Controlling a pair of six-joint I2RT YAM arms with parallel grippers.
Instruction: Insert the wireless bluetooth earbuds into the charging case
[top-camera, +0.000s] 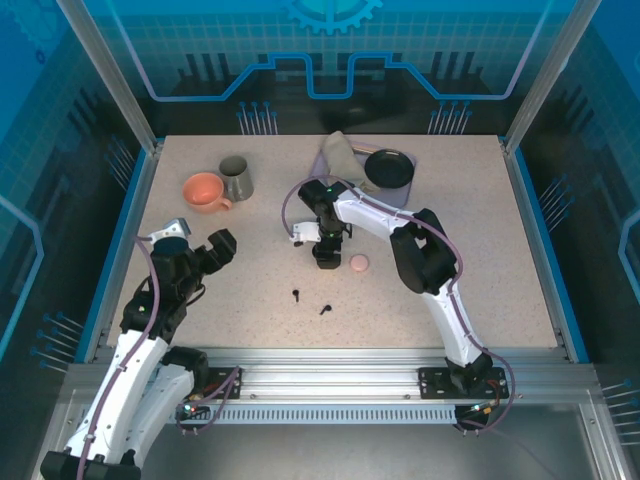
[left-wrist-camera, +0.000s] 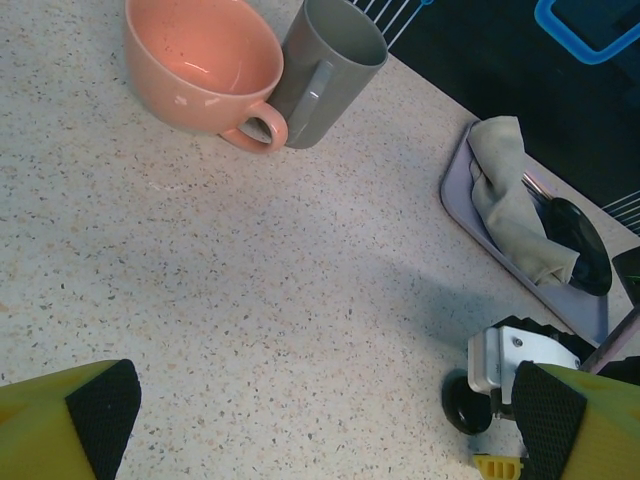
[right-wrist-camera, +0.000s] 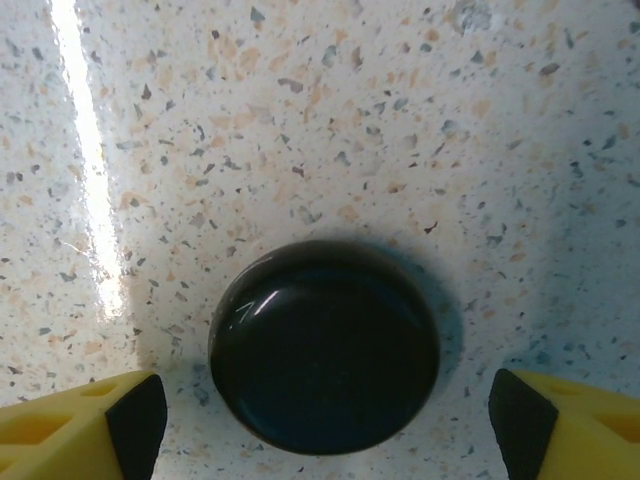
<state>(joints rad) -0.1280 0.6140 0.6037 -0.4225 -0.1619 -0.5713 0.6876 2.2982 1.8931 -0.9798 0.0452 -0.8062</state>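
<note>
A round black charging case (right-wrist-camera: 325, 345) with its lid closed lies on the speckled table. My right gripper (right-wrist-camera: 325, 430) hangs straight over it, open, one finger on each side with a gap to the case. From the left wrist view the case (left-wrist-camera: 465, 403) peeks out under that gripper. Two tiny black earbuds (top-camera: 298, 294) (top-camera: 325, 308) lie loose nearer the arms' bases, below the right gripper (top-camera: 326, 258). A small pink round case (top-camera: 359, 262) sits just right of it. My left gripper (top-camera: 200, 243) hovers open and empty at the left (left-wrist-camera: 325, 425).
An orange cup (top-camera: 205, 191) and a grey mug (top-camera: 236, 177) stand together at the back left. At the back centre a tray (left-wrist-camera: 455, 195) holds a crumpled cloth (left-wrist-camera: 505, 195) and a black round dish (top-camera: 388, 168). Blue rails edge the table.
</note>
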